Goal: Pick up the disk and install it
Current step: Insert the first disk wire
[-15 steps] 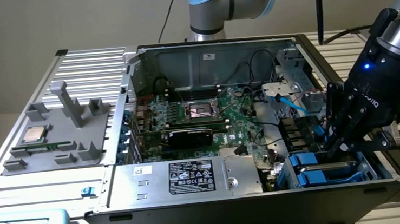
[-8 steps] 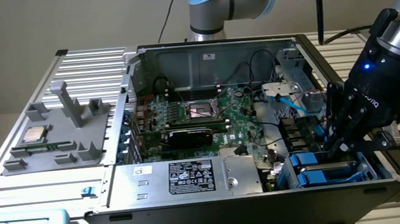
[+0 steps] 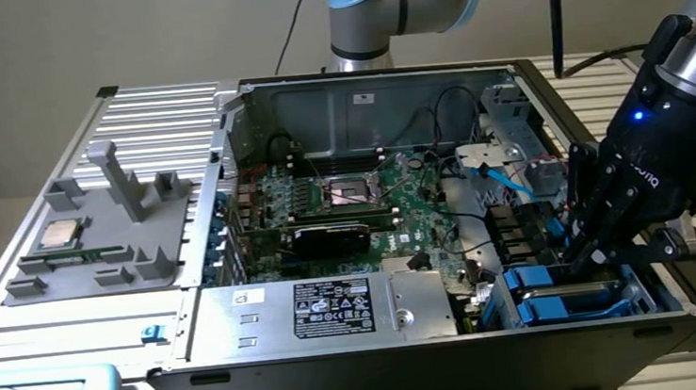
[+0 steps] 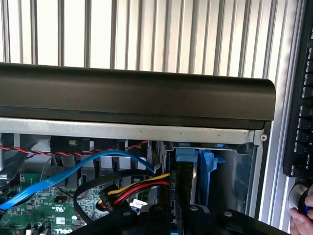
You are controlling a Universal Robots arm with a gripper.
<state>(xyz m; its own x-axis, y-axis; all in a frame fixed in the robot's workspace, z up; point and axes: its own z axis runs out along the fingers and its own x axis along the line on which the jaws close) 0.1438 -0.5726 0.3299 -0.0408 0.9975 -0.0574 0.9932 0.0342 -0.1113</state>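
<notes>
Look to the lower right of the exterior view: your gripper (image 3: 605, 253) is down inside the open computer case (image 3: 354, 109), its dark fingers nearly together and pointing into the drive bay (image 3: 641, 297) at the case's front corner. From the wrist view, the fingers appear clenched on the disk (image 4: 185, 183) — a thin dark slab standing on edge, with its blue bracket (image 4: 187, 152) capping the far end. So the disk sits directly ahead of the tool, long axis running straight away from the fingers and down into the bay, flat faces parallel to the bay's side walls. Just beside it stands a second blue-bracketed drive (image 4: 211, 164), close enough that the two brackets nearly touch. In the exterior view, blue bracket parts (image 3: 558, 281) show just below the fingers. The blue data cable (image 4: 78, 169) and the red-yellow power leads (image 4: 139, 183) lie to the side of the disk, near but apart from it.
</notes>
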